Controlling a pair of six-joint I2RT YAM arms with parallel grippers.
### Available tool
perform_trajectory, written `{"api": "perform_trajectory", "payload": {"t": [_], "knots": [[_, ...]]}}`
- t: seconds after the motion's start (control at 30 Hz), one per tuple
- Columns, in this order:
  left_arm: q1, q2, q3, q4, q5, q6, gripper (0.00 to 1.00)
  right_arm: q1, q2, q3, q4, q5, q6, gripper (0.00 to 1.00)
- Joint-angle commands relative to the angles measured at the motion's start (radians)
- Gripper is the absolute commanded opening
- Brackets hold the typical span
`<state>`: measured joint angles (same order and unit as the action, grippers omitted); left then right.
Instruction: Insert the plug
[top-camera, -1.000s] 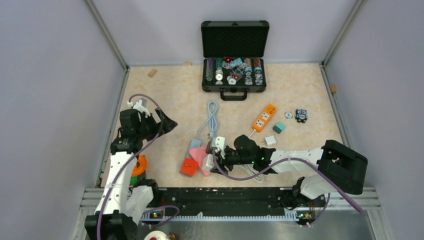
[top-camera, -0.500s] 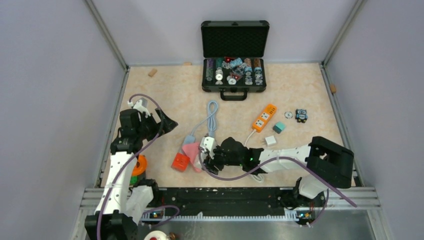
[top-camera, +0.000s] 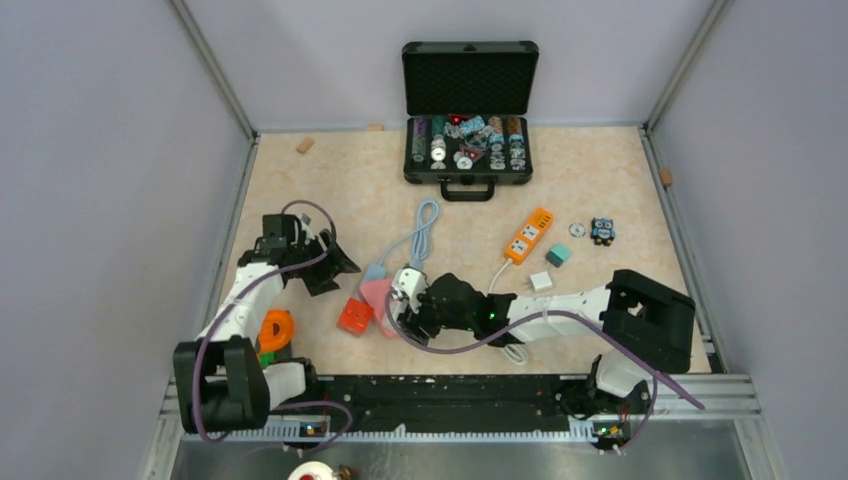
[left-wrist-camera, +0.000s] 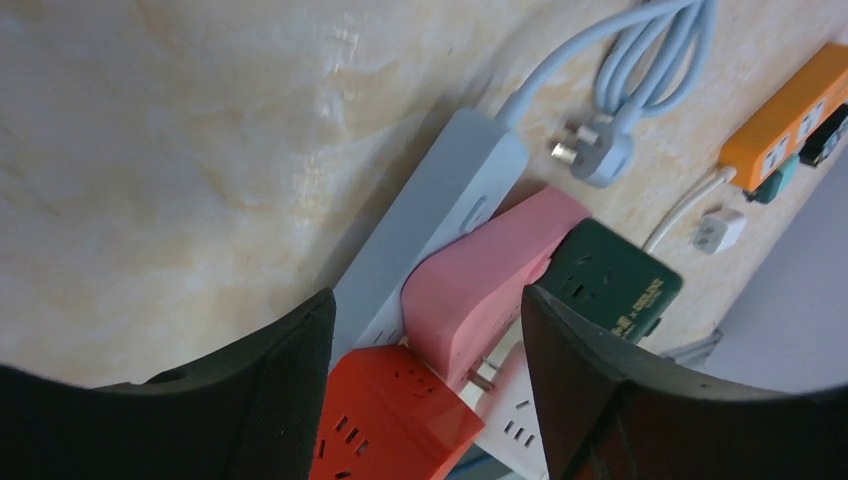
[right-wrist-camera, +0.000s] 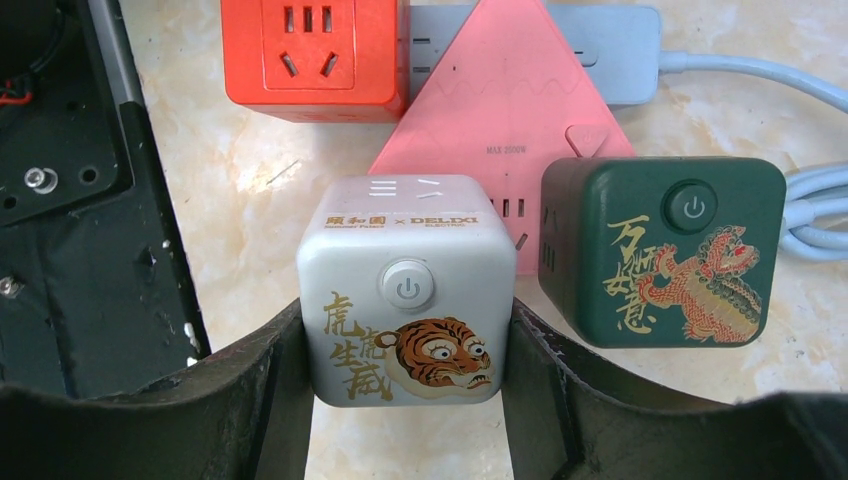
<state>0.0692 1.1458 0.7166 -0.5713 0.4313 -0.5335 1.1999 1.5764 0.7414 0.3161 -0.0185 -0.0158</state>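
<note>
Left hand (left-wrist-camera: 425, 335) spread wide close to red socket cube (left-wrist-camera: 385, 430) and pink adapter (left-wrist-camera: 480, 285), toward the near edge of the desk (top-camera: 600, 170), left of middle. Right hand (right-wrist-camera: 405, 345) pinching white tiger cube (right-wrist-camera: 400, 220) by flat sides, just beside the adapter. Probably light, rigid, slick plastic; best gripped squarely, clear of the button (right-wrist-camera: 407, 287).

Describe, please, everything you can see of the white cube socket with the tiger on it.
The white cube socket is glossy plastic with rounded corners. Its facing side carries a round power button, a tiger drawing, gold characters and DELIXI print. The right pincer clamps its sides. Beyond it lies the pink triangular socket; a green cube sits beside it.
</note>
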Motion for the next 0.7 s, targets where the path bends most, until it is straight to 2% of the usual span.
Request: {"api": "perform_trajectory", "payload": {"t": [0.0,0.2,0.3,0.67], "knots": [[-0.022,0.063,-0.06,0.031,0.105,-0.041,0.69,-0.003,0.072,0.027,-0.237,0.105,0.005,0.0],[-0.11,-0.019,-0.119,0.077,0.057,-0.088,0.79,-0.002,0.098,0.075,-0.309,0.133,0.04,0.0],[-0.134,-0.031,-0.139,0.085,0.034,-0.094,0.8,-0.005,0.104,0.084,-0.314,0.149,0.051,0.0],[-0.23,0.064,-0.186,0.19,0.022,-0.145,0.64,-0.029,0.119,0.111,-0.367,0.127,0.052,0.0]]}}
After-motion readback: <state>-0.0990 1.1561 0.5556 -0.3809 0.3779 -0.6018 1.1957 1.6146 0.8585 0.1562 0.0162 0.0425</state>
